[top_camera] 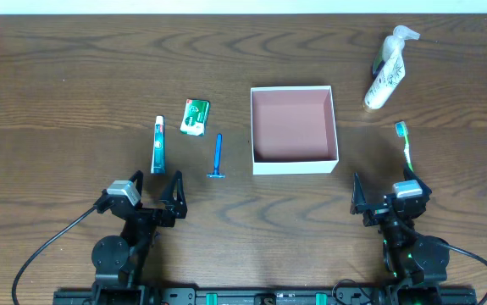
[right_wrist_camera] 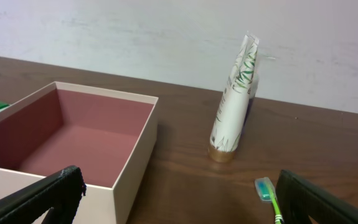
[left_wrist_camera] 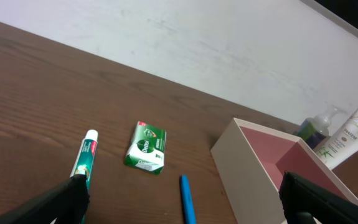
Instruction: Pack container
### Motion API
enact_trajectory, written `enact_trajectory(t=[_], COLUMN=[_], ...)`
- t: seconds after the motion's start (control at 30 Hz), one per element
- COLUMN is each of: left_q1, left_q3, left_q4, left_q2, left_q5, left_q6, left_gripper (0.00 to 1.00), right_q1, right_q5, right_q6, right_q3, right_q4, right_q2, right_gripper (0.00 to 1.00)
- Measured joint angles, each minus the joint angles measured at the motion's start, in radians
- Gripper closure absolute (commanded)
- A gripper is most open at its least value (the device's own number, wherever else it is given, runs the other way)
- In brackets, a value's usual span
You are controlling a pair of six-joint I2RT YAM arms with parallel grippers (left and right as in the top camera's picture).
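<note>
The container (top_camera: 292,124), a square white-walled box with a pink-brown inside, sits empty at mid-table; its wall (left_wrist_camera: 247,163) shows in the left wrist view and its near corner (right_wrist_camera: 132,168) in the right wrist view. Left of it lie a blue razor (top_camera: 218,157), a green packet (top_camera: 196,117) and a toothpaste tube (top_camera: 158,145). My left gripper (top_camera: 155,188) stands open just short of the tube and razor (left_wrist_camera: 187,200). My right gripper (top_camera: 384,191) is open near the box's front right corner, with a green toothbrush (top_camera: 406,146) ahead of its right finger. Neither holds anything.
A white lotion tube (top_camera: 384,80) and a pump bottle (top_camera: 400,38) stand at the back right. The tube (right_wrist_camera: 233,106) stands out in the right wrist view, with the toothbrush head (right_wrist_camera: 269,194) before it. Dark wooden table all round; a pale wall runs behind.
</note>
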Motion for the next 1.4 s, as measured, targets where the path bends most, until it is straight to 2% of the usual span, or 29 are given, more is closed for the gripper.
enact_trajectory(t=[1.03, 1.4], left_q1=[0.000, 0.000], left_q3=[0.000, 0.000], left_q4=[0.000, 0.000], left_q2=[0.002, 0.147], left_q5=[0.000, 0.000], left_q6=[0.000, 0.000], left_gripper=[0.02, 0.02], right_q1=[0.000, 0.000], right_q5=[0.000, 0.000], right_q6=[0.000, 0.000], right_q3=[0.000, 0.000], right_q4=[0.000, 0.000], right_q2=[0.000, 0.000], right_gripper=[0.01, 0.01])
